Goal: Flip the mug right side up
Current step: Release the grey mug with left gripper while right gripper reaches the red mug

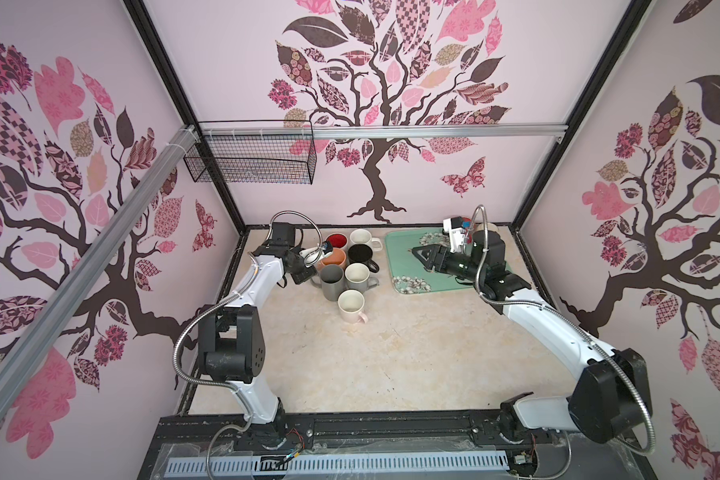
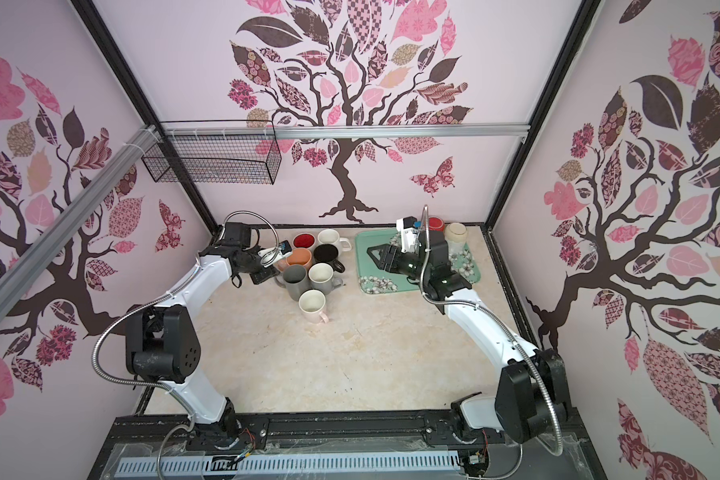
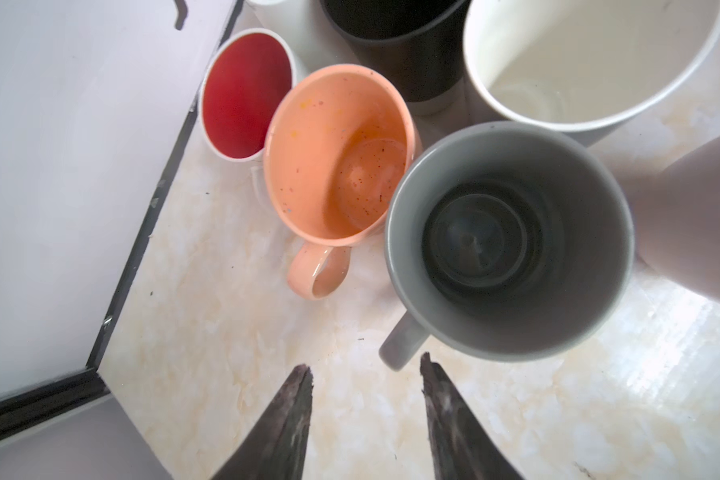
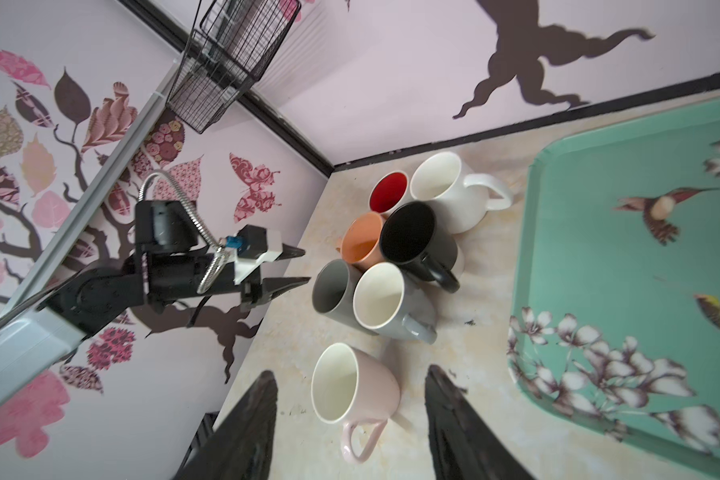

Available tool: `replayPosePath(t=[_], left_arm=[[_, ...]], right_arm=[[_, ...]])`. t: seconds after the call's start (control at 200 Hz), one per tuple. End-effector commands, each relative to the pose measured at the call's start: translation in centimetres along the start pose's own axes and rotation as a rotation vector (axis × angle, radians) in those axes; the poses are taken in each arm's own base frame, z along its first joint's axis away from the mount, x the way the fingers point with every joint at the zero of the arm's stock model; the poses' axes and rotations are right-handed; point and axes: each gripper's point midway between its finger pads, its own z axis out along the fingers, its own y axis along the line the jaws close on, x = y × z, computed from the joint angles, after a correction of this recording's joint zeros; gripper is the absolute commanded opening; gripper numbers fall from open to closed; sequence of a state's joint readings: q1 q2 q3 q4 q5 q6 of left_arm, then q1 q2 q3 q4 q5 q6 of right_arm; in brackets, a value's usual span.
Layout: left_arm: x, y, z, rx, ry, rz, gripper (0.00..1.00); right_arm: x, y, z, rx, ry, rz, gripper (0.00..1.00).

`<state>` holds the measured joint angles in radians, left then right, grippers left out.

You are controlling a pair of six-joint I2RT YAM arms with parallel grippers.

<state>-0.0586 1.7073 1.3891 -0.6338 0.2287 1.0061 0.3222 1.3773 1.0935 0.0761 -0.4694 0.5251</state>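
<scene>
Since the green tray (image 1: 400,253) is apparently being emptied, upright mugs (image 1: 360,254) are clustered just beside it — the grey mug (image 1: 332,281) among them, mouth up. The left gripper (image 3: 366,363) is held part-open, empty, at its handle (image 3: 400,345), away from the tray; the right gripper (image 4: 351,370), likewise, above the tray.

Left claw (image 3: 366,365) and right claw (image 4: 350,372) both stand with jaws parted.

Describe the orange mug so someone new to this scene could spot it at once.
Left of the green floral tray, seven mugs cluster near the back wall. On the cluster's left edge, between the red-lined mug and the grey mug, sits the orange mug, the only one orange inside and out.
</scene>
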Motion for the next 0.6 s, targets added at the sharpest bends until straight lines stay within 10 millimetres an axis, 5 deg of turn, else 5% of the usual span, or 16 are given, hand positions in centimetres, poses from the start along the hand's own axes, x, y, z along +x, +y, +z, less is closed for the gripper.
replayPosePath(t=[0.0, 0.17, 0.365, 0.595], left_arm=[[-3.1, 2.6, -4.2, -0.115, -0.119, -0.033, 0.51], [-7.2, 4.5, -7.7, -0.202, -0.292, -0.122, 0.62], [-12.8, 5.0, -9.6, -0.142, -0.5, -0.27, 0.63], [-19.3, 1.5, -5.5, -0.002, -0.552, -0.318, 0.61]], right_arm=[[-2.0, -3.0, 0.2, 0.188, -0.015, -0.106, 0.6], [-5.2, -7.7, 0.2, 0.369, -0.032, -0.146, 0.61], [-8.4, -13.9, 1.3, 0.563, -0.034, -0.155, 0.64], [-11.4, -21.2, 3.9, 0.61, -0.046, -0.046, 0.62]])
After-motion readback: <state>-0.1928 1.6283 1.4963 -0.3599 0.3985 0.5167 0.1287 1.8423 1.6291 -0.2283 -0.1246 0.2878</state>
